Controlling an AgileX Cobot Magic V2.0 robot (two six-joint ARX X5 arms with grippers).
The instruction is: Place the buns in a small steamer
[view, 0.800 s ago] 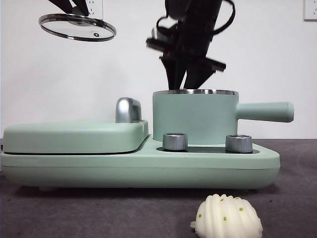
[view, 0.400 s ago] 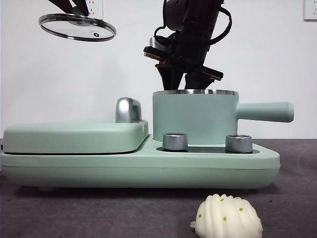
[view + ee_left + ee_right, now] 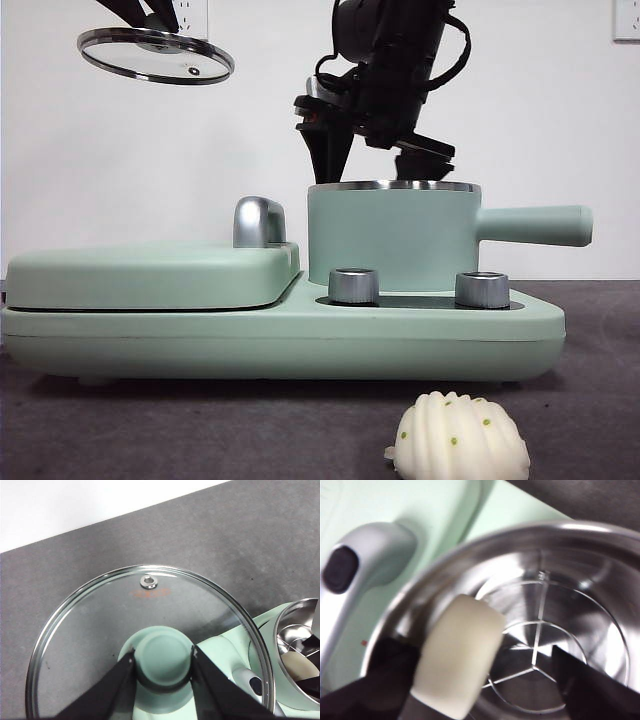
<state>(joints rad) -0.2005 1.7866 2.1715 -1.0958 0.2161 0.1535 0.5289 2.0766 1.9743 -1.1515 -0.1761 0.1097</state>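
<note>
The small steamer [image 3: 395, 235], a mint-green pot with a steel rim and side handle, stands uncovered on the cooker. The smooth bun [image 3: 457, 655] lies inside it against the wall, beside one jaw; it also shows in the left wrist view [image 3: 300, 665]. My right gripper [image 3: 375, 170] reaches down inside the pot's rim, open, its jaws spread wider than the bun. The ridged bun with green specks [image 3: 458, 437] rests on the table in front of the cooker. High at the back left, my left gripper [image 3: 162, 662] is shut on the green knob of the glass lid [image 3: 155, 55].
The mint-green cooker base [image 3: 280, 335] carries a flat griddle lid [image 3: 150, 275] with a chrome handle [image 3: 258, 222] on its left half and two steel knobs [image 3: 353, 285] in front of the pot. Dark table surface [image 3: 200, 430] lies in front.
My right gripper has stayed at about the same height and its jaws have spread apart. The lid and the ridged bun have not moved.
</note>
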